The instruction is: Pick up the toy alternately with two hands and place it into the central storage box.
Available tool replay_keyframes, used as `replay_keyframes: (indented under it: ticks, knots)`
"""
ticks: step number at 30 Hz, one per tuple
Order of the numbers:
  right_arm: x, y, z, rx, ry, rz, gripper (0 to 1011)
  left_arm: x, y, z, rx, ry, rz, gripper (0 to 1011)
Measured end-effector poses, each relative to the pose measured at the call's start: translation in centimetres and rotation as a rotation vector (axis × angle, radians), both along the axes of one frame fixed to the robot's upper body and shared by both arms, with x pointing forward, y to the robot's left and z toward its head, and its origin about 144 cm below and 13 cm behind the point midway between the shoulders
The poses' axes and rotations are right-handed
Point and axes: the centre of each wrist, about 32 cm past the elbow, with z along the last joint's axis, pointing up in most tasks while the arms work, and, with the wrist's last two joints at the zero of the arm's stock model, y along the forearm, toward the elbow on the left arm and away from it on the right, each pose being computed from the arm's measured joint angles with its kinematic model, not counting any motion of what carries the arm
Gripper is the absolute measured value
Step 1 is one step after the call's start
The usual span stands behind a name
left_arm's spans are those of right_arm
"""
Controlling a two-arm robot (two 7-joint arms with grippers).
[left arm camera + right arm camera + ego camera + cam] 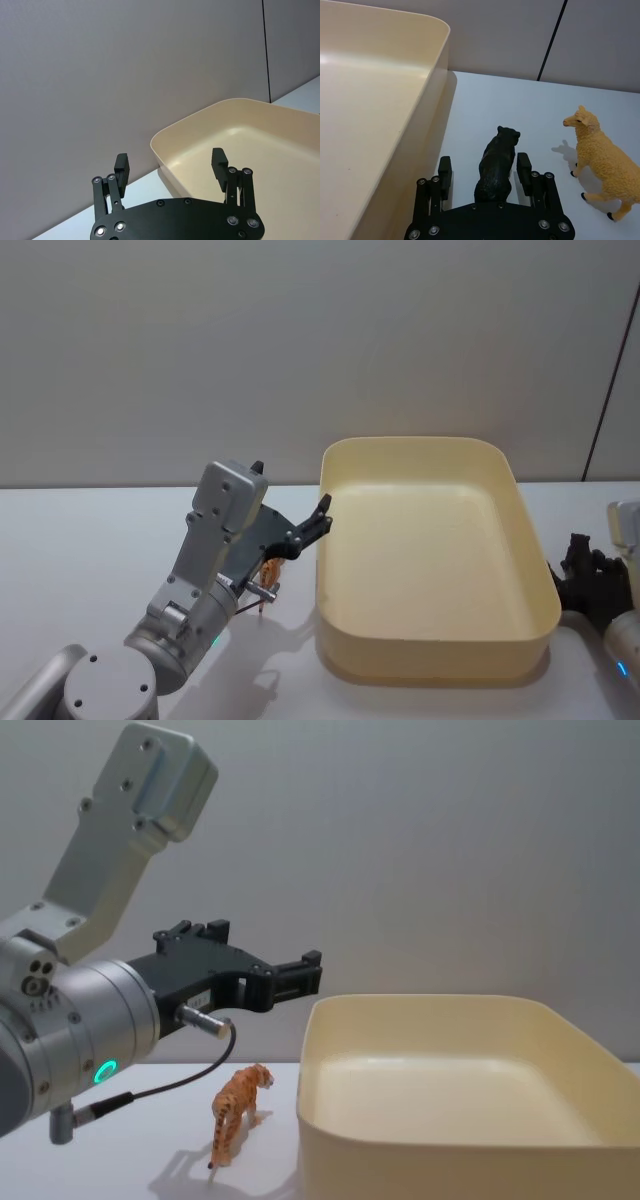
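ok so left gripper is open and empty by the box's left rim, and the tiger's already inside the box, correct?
No. The left gripper is open and empty by the storage box's left rim, but the tiger stands on the table outside the box, beside its left wall. The chest view shows it.

Storage box point(430, 655) open above, floor bare. Tiger point(238, 1105) stands just beside its left wall; bear point(496, 162) and sheep point(605, 162) stand near its right wall.
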Motion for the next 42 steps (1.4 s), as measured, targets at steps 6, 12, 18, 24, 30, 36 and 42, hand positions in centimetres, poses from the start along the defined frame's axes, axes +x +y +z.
replay_keyframes:
  ticks: [6, 12, 18, 24, 30, 36, 42]
  knots:
    - [0.3, 0.2, -0.2, -0.007, 0.005, -0.004, 644, 0.0, 0.0, 0.0, 0.0, 0.0, 0.0, 1001]
    - [0.4, 0.3, -0.2, -0.011, 0.007, -0.006, 445, 0.0, 0.0, 0.0, 0.0, 0.0, 0.0, 1001]
    - [0.1, 0.3, -0.2, -0.01, -0.014, -0.01, 304, 0.0, 0.0, 0.0, 0.0, 0.0, 0.0, 1001]
    - [-0.5, 0.3, 0.1, -0.01, -0.068, -0.021, 304, 0.0, 0.0, 0.0, 0.0, 0.0, 0.0, 1001]
    - [-0.9, 0.2, 0.9, -0.007, -0.13, -0.022, 304, 0.0, 0.0, 0.0, 0.0, 0.0, 0.0, 1001]
    - [-1.2, 0.1, 2.9, 0.015, -0.214, 0.009, 305, 0.0, 0.0, 0.0, 0.0, 0.0, 0.0, 1001]
    - [-0.9, 0.3, 4.5, 0.043, -0.257, 0.06, 304, 0.0, 0.0, 0.0, 0.0, 0.0, 0.0, 1001]
